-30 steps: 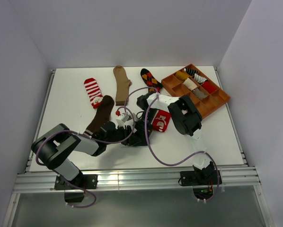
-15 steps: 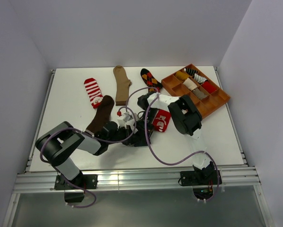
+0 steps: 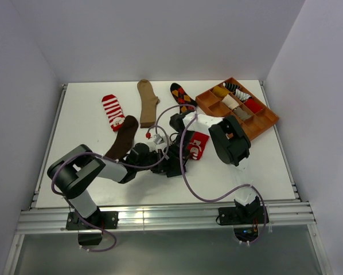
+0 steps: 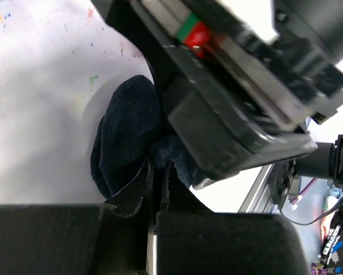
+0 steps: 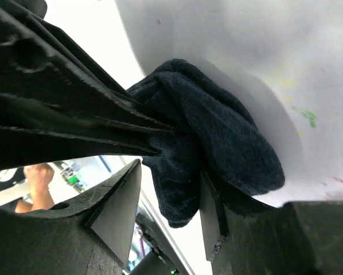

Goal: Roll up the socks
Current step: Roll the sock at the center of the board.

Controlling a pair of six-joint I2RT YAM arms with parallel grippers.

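The navy sock (image 4: 123,137) is a bunched dark bundle on the white table, held between both grippers. My left gripper (image 4: 158,172) is shut, pinching its fabric. My right gripper (image 5: 170,189) stands open around the sock (image 5: 229,132), which rests against one finger with a gap to the other. In the top view both grippers meet at table centre, left (image 3: 162,159) and right (image 3: 173,165), and hide the sock. The red picture sock (image 3: 195,145), dark brown sock (image 3: 123,137), red-white striped sock (image 3: 112,112), tan sock (image 3: 147,102) and black argyle sock (image 3: 183,97) lie flat.
A brown wooden compartment tray (image 3: 263,123) at the back right holds several rolled socks. Purple cables loop over the table around both arms. White walls close in the table on three sides.
Both grippers have shifted a little to the right with the navy sock between them. The left forearm has stretched further in, and the right arm's elbow has moved right.
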